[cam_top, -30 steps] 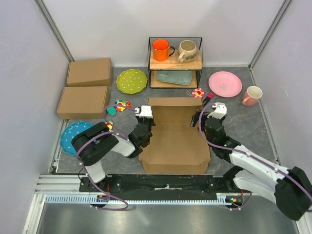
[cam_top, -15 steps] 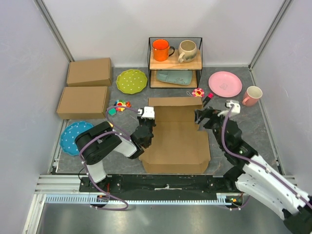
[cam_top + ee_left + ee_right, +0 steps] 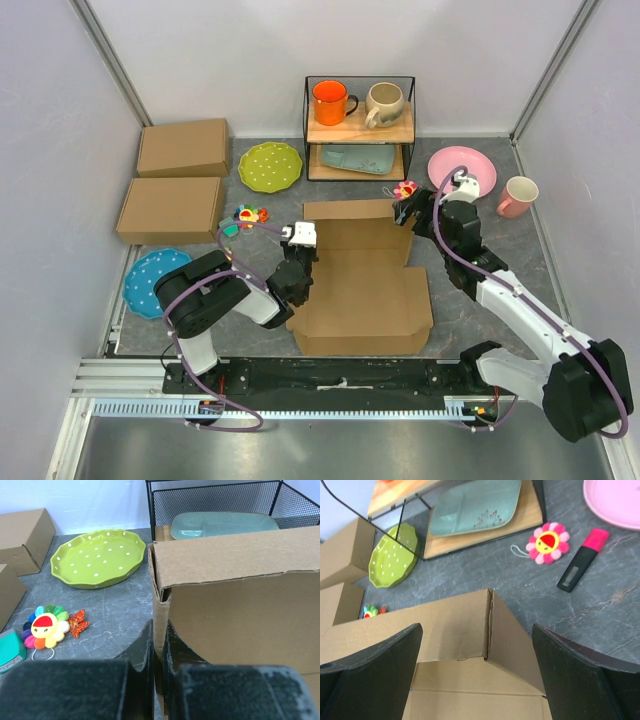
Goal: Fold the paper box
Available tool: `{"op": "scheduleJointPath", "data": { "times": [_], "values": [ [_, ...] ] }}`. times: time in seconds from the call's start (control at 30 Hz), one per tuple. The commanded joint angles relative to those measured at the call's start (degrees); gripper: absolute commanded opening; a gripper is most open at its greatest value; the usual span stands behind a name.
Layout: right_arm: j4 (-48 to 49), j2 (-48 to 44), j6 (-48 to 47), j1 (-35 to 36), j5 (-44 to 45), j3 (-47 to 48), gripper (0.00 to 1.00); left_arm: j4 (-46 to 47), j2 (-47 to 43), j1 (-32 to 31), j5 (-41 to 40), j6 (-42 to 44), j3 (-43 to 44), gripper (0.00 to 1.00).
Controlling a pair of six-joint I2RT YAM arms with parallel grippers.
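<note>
Lying on the grey worktop (image 3: 530, 250) just ahead of the two arm bases, the paper box (image 3: 365, 295) is a partly folded sheet of brown cardboard. Its near panel is flat and its far wall (image 3: 235, 560) stands upright. The left pincer (image 3: 159, 647) is clamped on the box's left side wall close to the far left corner, with one dark finger on each face of the cardboard. The right pincer (image 3: 410, 212) hovers over the far right corner with its jaws spread wide, gripping nothing. In the right wrist view that corner's upright fold shows between the two black fingers (image 3: 370, 672).

A blue plate (image 3: 150, 280) sits to the left of the left arm. Past the box's left corner lies a many-coloured flower toy (image 3: 45, 627), and past the right corner lie a pink flower toy (image 3: 549, 542) and a pink marker (image 3: 582, 560).

Farther back on the left are two closed cardboard boxes (image 3: 172, 208), one behind the other, with a green dotted plate (image 3: 270, 165) beside them. On the right are a pink plate (image 3: 462, 172) and a pink cup (image 3: 518, 197).

Against the back wall stands a black wire rack (image 3: 355, 133). It holds a grey-green dish (image 3: 472, 507) on its lower shelf, and an orange mug (image 3: 330, 100) and a beige mug (image 3: 385, 103) on top.
</note>
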Motion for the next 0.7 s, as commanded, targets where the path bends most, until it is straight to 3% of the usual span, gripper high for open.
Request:
{"op": "scheduleJointPath", "data": {
  "times": [0.0, 0.43, 0.53, 0.63, 0.67],
  "values": [
    [5.15, 1.65, -0.23, -0.2, -3.95, -0.55, 0.98, 12.75, 1.48, -0.29, -2.86, 4.29, -1.91, 0.02],
    [11.93, 4.82, -0.14, -1.87, -5.97, -10.13, 0.88, 10.3, -2.56, -0.91, 2.23, -0.28, -7.35, 0.03],
    [12.2, 4.46, -0.14, -1.87, -5.88, -11.27, 0.87, 5.66, -6.16, -1.35, 2.32, -1.94, -8.58, 0.11],
    [12.02, 3.94, -0.32, -1.87, -5.44, -11.8, 0.86, -2.68, -12.22, -1.61, 5.12, -5.45, -9.81, 0.34],
    [11.85, 3.5, -0.23, -1.87, -5.27, -11.98, 0.86, -5.07, -13.8, -1.61, 6.09, -6.94, -10.34, 0.49]
  ]
}}
